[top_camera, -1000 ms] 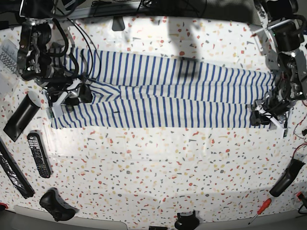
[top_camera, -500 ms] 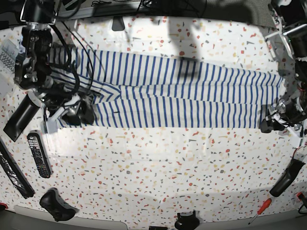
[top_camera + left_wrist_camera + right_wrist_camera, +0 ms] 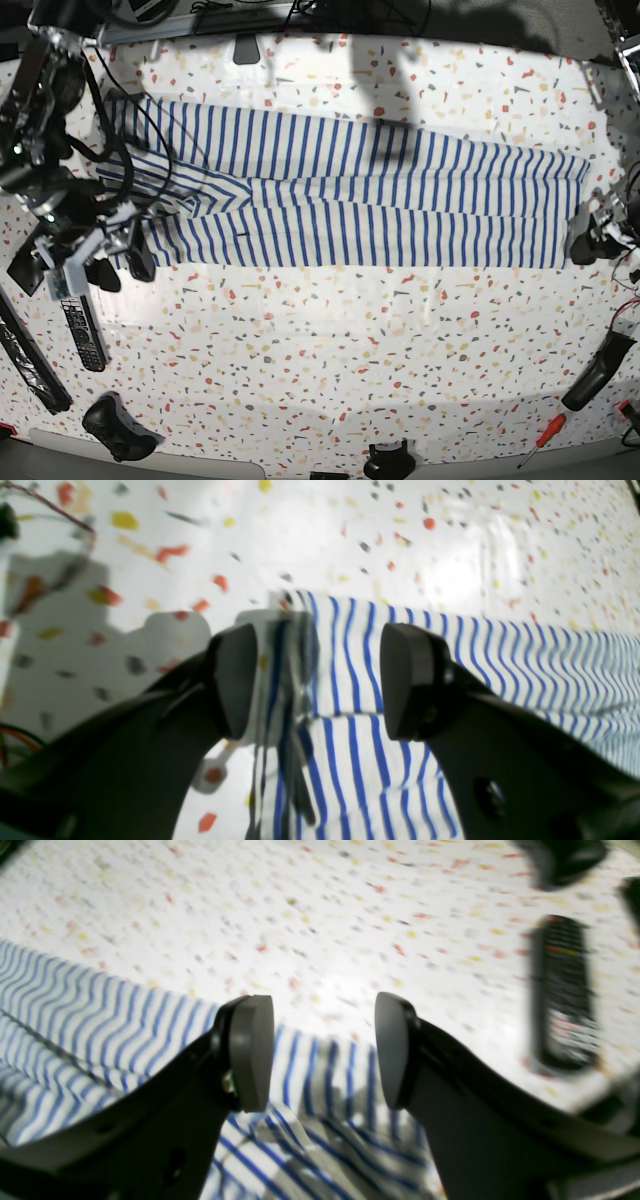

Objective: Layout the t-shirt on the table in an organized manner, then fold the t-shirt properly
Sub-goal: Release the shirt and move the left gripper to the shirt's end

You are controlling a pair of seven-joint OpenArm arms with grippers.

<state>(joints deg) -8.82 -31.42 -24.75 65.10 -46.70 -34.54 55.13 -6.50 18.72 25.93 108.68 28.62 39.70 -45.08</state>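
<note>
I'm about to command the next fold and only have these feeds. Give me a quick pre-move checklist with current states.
1. Left gripper open, jaws apart, nothing clamped: ok.
2. Right gripper open, jaws apart, nothing clamped: ok.
3. T-shirt lies as a long band on the table: ok.
4. Band fully flat: not ok, a diagonal crease and bunching show at the right arm's end.
5. Remote control near the right gripper: not ok, a close obstacle.
6. Left-arm end edges aligned: cannot tell, blurred.

One t-shirt [image 3: 350,205]; one table [image 3: 330,340]; two grippers; one remote [image 3: 82,330]; one screwdriver [image 3: 541,438].
</note>
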